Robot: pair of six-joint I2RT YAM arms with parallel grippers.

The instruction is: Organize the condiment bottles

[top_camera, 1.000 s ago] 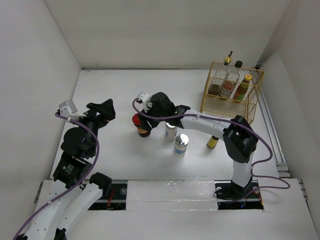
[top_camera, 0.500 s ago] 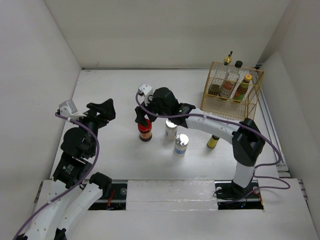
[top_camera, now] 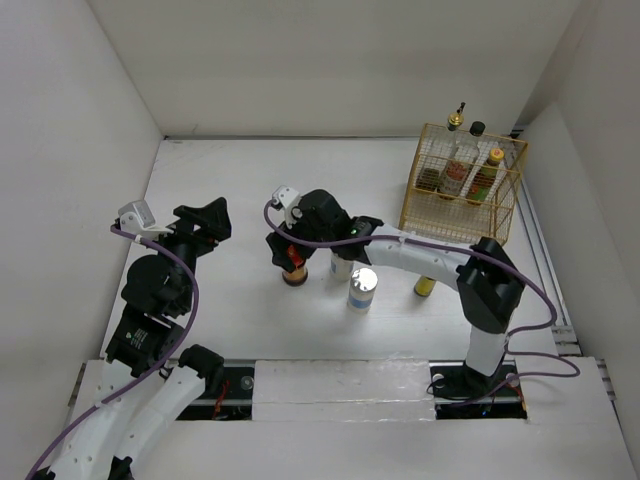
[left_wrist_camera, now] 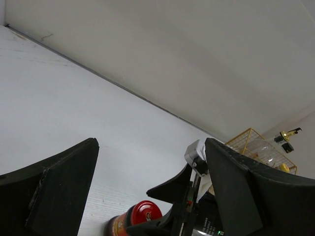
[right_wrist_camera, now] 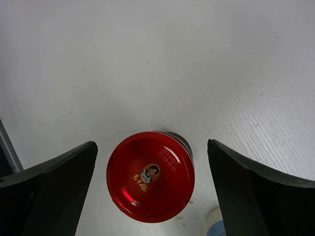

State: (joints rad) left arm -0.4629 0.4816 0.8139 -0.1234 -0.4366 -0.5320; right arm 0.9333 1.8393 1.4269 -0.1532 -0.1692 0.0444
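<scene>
Condiment sort, item in hand: red-lidded jar, grasp not yet made.

White table (top_camera: 230, 180); gold wire basket (top_camera: 505, 205) at the far right corner, holding three bottles (top_camera: 462, 165) upright. Left gripper (top_camera: 205, 217) near the left edge, jaws spread, nothing between them. Right gripper (top_camera: 288, 250) at mid-table, directly over the red-lidded jar (right_wrist_camera: 150, 183), jaws spread wide, one on either side of the lid and touching neither side. Two silver-topped cylinders, one (top_camera: 364, 287) just right of the jar toward the near edge, the other (top_camera: 343, 266) partly hidden under the right arm. Small yellow bottle (top_camera: 426, 285) nearer the right edge, in front of the basket. Judged step: approach for pick-up of the jar. Next move calls for lowering the fingers past the lid rim, centred, then closing on the glass body without nudging the adjacent cylinder.
</scene>
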